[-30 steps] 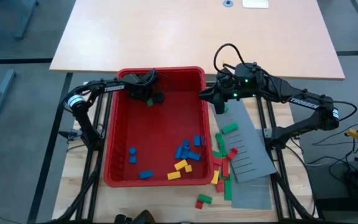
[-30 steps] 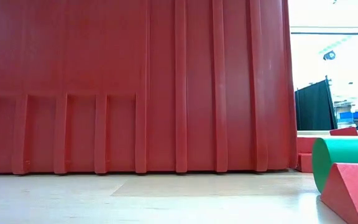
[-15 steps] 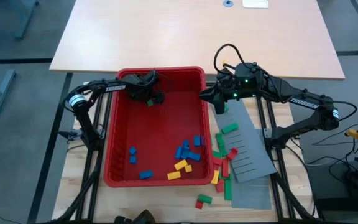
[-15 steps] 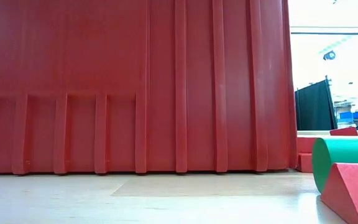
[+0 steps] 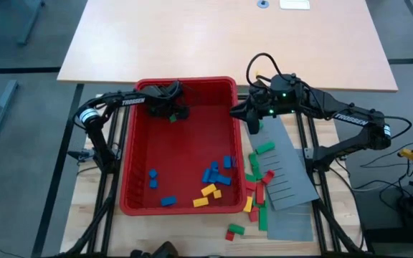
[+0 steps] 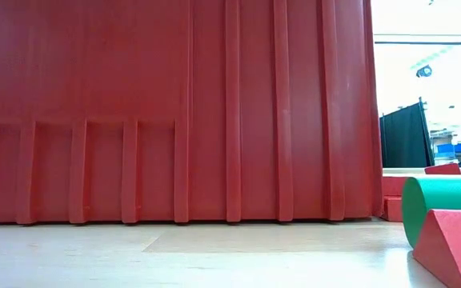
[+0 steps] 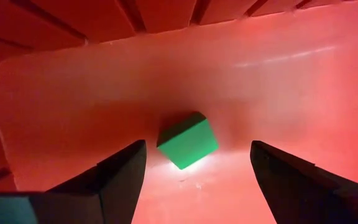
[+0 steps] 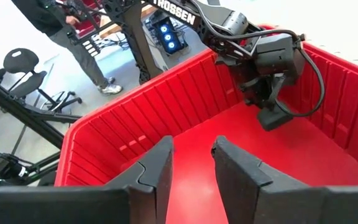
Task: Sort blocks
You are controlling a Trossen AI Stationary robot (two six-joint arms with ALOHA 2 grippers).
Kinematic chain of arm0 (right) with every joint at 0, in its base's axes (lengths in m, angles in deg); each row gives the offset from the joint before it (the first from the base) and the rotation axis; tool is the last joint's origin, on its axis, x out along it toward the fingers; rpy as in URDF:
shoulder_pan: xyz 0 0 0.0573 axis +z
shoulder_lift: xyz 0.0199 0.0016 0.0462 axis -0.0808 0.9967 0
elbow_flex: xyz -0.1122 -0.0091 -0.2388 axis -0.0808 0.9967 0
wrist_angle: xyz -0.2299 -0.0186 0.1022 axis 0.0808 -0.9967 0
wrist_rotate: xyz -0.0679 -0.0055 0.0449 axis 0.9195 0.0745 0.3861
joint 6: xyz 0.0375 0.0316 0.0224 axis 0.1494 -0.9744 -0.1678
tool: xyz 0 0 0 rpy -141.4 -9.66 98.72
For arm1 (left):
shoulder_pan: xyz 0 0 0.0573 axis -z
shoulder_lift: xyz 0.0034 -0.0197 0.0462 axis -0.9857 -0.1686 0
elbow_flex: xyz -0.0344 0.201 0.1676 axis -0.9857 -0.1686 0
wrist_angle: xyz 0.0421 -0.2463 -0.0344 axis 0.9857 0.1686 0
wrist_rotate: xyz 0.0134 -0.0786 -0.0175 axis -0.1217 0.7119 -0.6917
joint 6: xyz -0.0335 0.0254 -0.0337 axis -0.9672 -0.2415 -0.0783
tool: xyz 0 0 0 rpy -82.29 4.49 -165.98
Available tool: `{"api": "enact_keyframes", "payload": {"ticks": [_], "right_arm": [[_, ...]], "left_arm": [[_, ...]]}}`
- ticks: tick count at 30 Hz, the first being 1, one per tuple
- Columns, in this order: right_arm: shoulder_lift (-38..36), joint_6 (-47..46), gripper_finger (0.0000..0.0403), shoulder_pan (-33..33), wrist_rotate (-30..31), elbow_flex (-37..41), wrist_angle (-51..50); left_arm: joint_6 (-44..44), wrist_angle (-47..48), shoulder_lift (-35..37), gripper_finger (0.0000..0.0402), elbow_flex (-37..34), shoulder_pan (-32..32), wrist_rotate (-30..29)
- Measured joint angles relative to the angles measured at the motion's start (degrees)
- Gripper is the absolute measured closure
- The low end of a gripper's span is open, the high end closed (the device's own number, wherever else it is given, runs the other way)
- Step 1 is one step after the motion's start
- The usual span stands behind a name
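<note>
My left gripper (image 5: pixel 172 107) hangs open in the far left corner of the red bin (image 5: pixel 131 158). A green block (image 7: pixel 187 140) lies on the bin floor below it, between the two spread fingers and clear of both. My right gripper (image 5: pixel 252 123) hovers over the bin's far right rim, with a narrow gap between its fingers (image 8: pixel 191 165) and nothing in it. Several blue blocks (image 5: pixel 217 170) and yellow blocks (image 5: pixel 208 192) lie on the bin floor near its front right. Green and red blocks (image 5: pixel 258 179) lie on the table to the right of the bin.
A grey slotted panel (image 5: pixel 285 172) lies right of the bin under some blocks. In the low view the bin wall (image 6: pixel 174 112) fills the picture, with a green block (image 6: pixel 446 208) and a red block (image 6: pixel 454 248) close by. A person (image 8: pixel 55 18) stands beyond the table.
</note>
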Motion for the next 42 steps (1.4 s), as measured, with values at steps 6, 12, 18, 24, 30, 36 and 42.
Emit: {"api": "enact_keyframes", "payload": {"ticks": [6, 12, 18, 24, 30, 36, 42], "right_arm": [[0.00, 0.00, 0.0302, 0.66, 0.00, 0.00, 0.05], [0.00, 0.11, 0.0304, 0.94, 0.00, 0.00, 0.47], [0.00, 0.17, 0.0316, 1.42, 0.01, -0.02, 1.35], [0.02, 0.17, 0.0325, 1.77, 0.00, -0.02, 1.31], [0.02, 0.17, 0.0334, 1.75, 0.03, -0.02, 1.47], [0.02, 0.17, 0.0339, 1.75, 0.03, -0.02, 1.58], [0.02, 0.17, 0.0332, 1.75, 0.05, -0.02, 1.62]], "left_arm": [[-0.09, 3.02, 0.00, 0.0127, -0.02, -0.41, -0.05], [-0.06, 5.78, -0.02, 0.0128, -0.04, -0.63, -0.30], [-0.72, 5.56, -0.02, 0.0128, -0.04, -0.63, -0.85], [4.07, -0.39, 0.50, 0.0128, 0.93, 0.40, 0.11], [21.13, -1.11, 0.57, 0.0128, 3.05, 2.42, 1.03], [26.98, 2.03, 0.57, 0.0128, 2.93, 2.45, -0.18], [32.82, 3.74, -0.35, 0.0129, 2.84, 2.33, 3.25]]}}
